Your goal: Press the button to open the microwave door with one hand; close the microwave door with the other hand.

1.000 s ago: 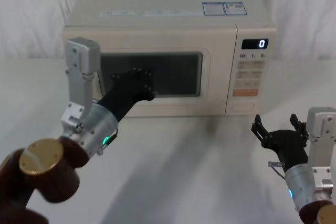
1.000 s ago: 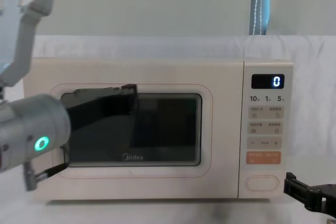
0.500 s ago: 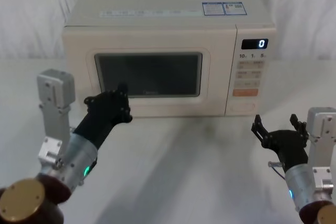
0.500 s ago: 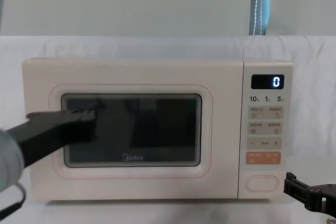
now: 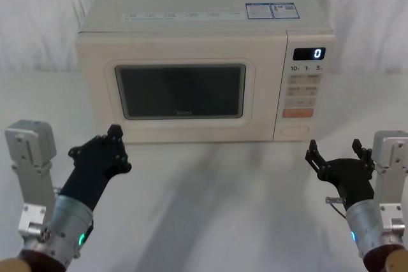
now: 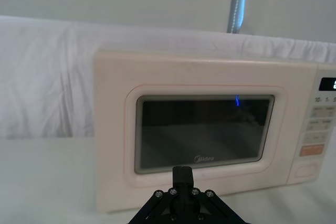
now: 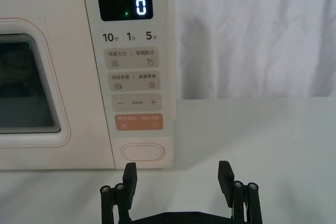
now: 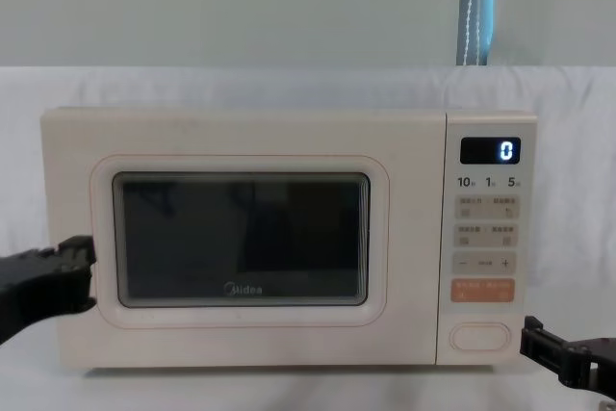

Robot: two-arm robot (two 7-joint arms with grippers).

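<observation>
The left gripper (image 5: pixel 102 151), jaws clenched, has withdrawn from the shut microwave door (image 5: pixel 182 90). The right gripper (image 5: pixel 339 159) waits, jaws released, on open counter (image 5: pixel 223 202) before the button (image 5: pixel 295 128).

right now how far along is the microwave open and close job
The microwave door sits flush and shut, so the closing looks done. The left gripper is low in front of the microwave, clear of the door. The right gripper hangs open just short of the button. Nothing looks left.
</observation>
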